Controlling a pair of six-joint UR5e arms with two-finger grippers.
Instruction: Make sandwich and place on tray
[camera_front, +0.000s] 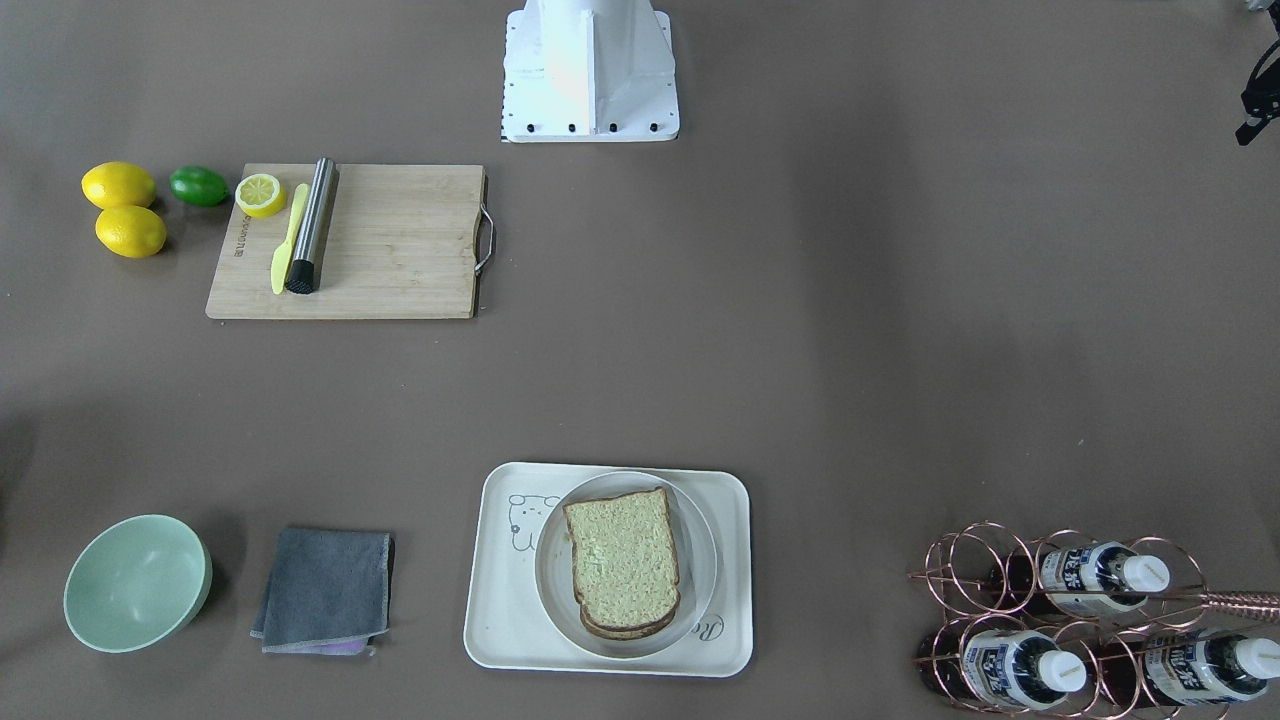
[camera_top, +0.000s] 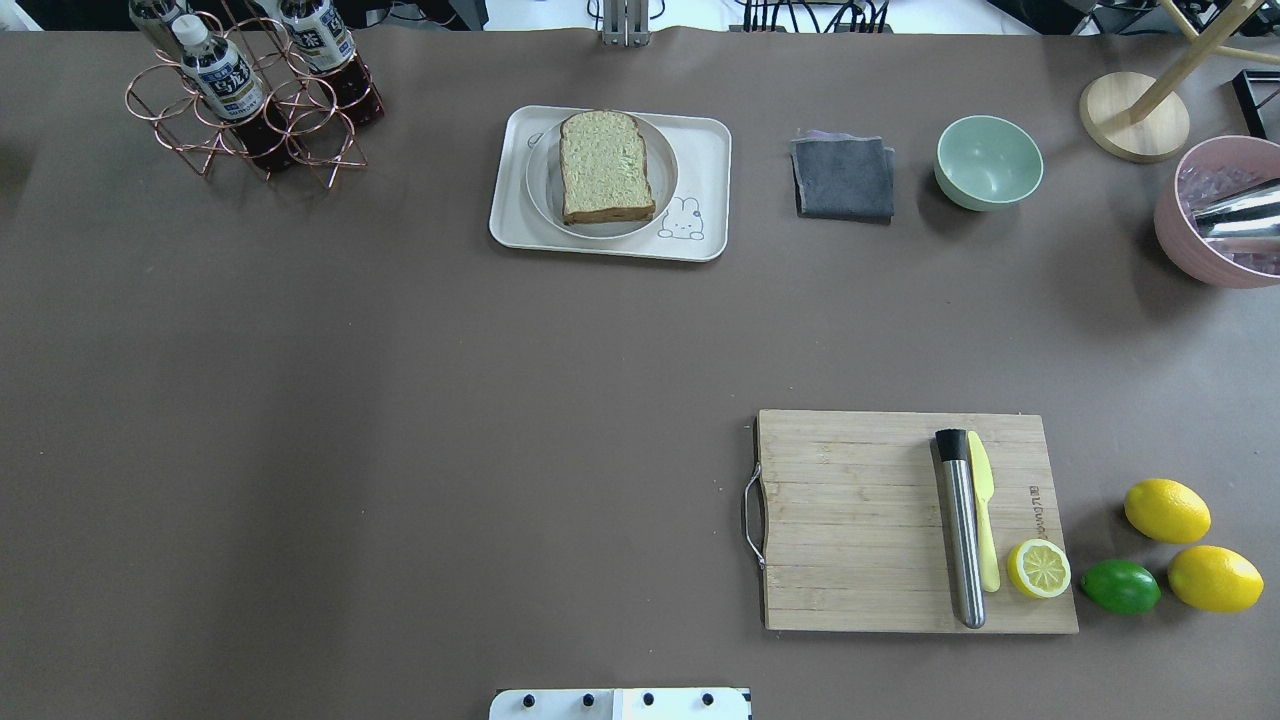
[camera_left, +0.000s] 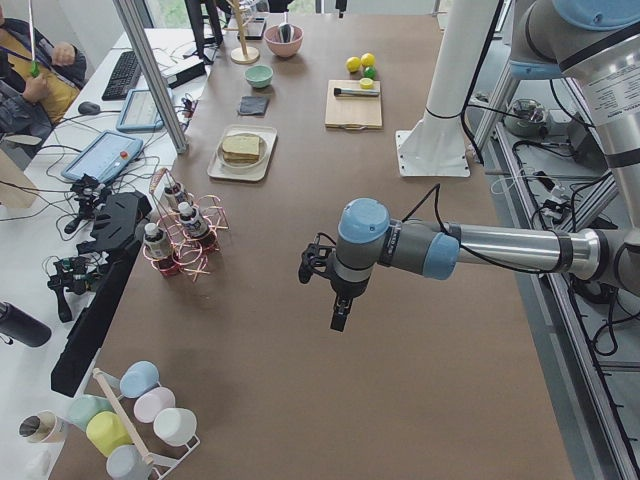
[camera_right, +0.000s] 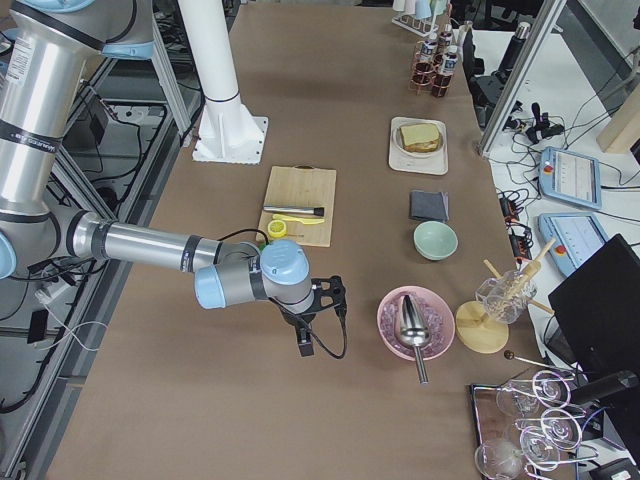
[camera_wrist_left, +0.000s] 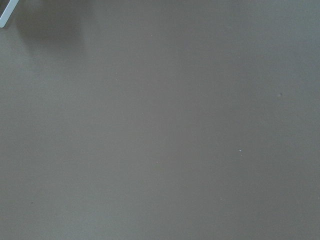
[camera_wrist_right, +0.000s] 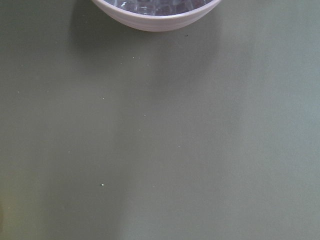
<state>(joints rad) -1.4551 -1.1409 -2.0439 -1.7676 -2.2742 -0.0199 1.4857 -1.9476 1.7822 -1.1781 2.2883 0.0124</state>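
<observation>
The sandwich (camera_front: 622, 560) is two stacked slices of speckled bread with dark crusts, lying on a round plate (camera_front: 703, 560) on the cream tray (camera_front: 497, 610). No egg shows; I cannot tell if one lies between the slices. The sandwich also shows in the overhead view (camera_top: 604, 165) on the tray (camera_top: 705, 160). My left gripper (camera_left: 340, 312) hangs over bare table far from the tray, seen only in the left side view. My right gripper (camera_right: 305, 342) hangs over bare table beside the pink bowl (camera_right: 414, 322), seen in the right side view and at the top edge of the left side view. I cannot tell whether either is open or shut.
A wooden cutting board (camera_top: 850, 520) holds a lemon half (camera_top: 1038, 568), a yellow knife (camera_top: 984, 520) and a metal rod (camera_top: 961, 530). Two lemons (camera_top: 1166, 510) and a lime (camera_top: 1120, 586) lie beside it. A green bowl (camera_top: 988, 160), grey cloth (camera_top: 843, 178) and bottle rack (camera_top: 250, 95) stand near the tray.
</observation>
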